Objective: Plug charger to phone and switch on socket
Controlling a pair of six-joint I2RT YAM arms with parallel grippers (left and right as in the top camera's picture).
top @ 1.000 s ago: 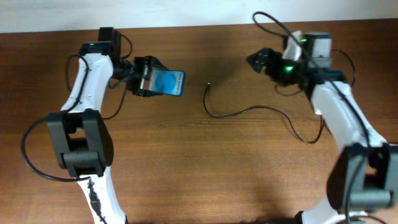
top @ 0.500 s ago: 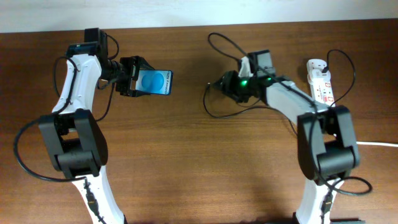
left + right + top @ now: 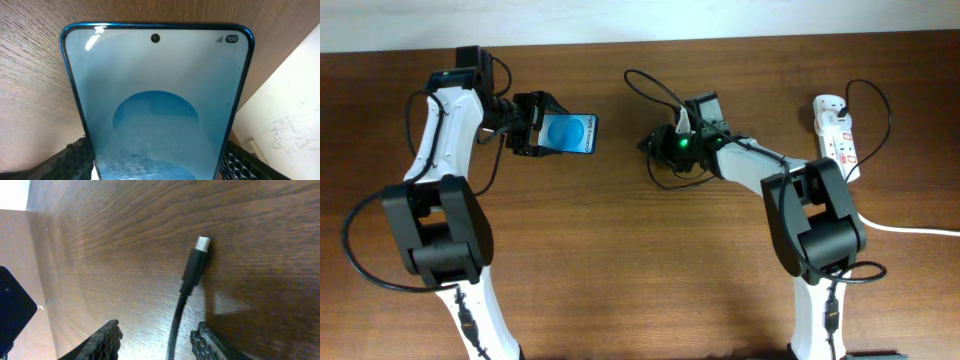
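Observation:
My left gripper is shut on the phone, holding it by one end above the table at the back left; its blue screen fills the left wrist view. The charger is a thin black cable lying on the wood, its plug tip with a silver end pointing away from me. My right gripper is open, its fingers on either side of the cable just behind the plug, not closed on it. The socket is a white power strip at the back right.
A thick white cord runs from the socket off the right edge. Black arm cables loop above the right wrist. The table's back edge meets a white wall.
My right arm has swung left from near the socket to the plug end of the charger. My left arm has pulled the phone slightly left, then held still.

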